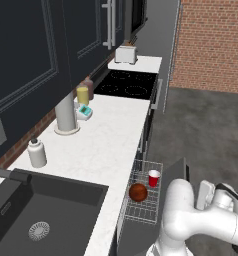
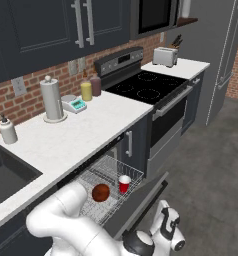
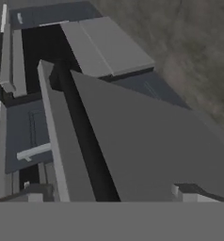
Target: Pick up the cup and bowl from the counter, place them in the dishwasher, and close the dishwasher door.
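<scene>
End effector (image 3: pixel 111 195) open beside dishwasher door (image 3: pixel 147 141)

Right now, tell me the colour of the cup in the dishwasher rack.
Red, with a pale inside: the cup shows best in the right base view.

The arm (image 1: pixel 191 215) covers the near end of the dishwasher door (image 1: pixel 173 172) and a corner of the wire rack (image 2: pixel 108 187). The sink (image 1: pixel 46 210) runs off the picture's edge. In the hand view the door (image 3: pixel 147 141) is cut off below.
</scene>
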Available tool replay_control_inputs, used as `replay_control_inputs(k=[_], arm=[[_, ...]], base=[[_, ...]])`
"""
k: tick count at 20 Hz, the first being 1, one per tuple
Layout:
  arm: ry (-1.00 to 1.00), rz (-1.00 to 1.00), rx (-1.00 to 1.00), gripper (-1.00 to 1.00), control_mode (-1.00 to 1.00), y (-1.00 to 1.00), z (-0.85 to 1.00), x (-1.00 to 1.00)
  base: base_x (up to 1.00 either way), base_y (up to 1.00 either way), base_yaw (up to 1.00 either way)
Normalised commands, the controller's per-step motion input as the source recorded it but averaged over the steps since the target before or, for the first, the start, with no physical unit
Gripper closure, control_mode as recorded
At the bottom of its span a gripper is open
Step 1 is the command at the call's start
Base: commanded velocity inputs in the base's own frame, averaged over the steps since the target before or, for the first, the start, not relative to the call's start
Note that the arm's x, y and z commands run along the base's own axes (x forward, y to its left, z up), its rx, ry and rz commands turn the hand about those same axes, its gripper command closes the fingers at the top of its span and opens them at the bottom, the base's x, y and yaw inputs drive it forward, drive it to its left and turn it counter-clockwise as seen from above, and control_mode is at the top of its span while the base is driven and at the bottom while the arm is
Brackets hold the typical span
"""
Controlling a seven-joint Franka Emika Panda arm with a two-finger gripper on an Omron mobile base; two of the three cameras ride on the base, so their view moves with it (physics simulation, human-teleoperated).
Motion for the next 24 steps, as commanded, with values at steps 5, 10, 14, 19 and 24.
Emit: replay_control_inputs(k=[5, 10, 14, 19, 24], arm=[[-0.02, 0.2, 0.34, -1.0, -1.0, 0.07, -1.0, 0.0], [0.0, 0.33, 0.44, -1.0, -1.0, 0.4, -1.0, 0.0], [0.0, 0.31, 0.43, -1.0, -1.0, 0.66, -1.0, 0.0], [-0.01, 0.3, 0.5, -1.0, -1.0, 0.85, -1.0, 0.0], [-0.11, 0.21, 0.54, -1.0, -1.0, 1.0, -1.0, 0.0]], base=[[0.0, 0.0, 0.0], [0.0, 0.0, 0.0], [0.0, 0.0, 0.0], [0.0, 0.0, 0.0], [0.0, 0.0, 0.0]])
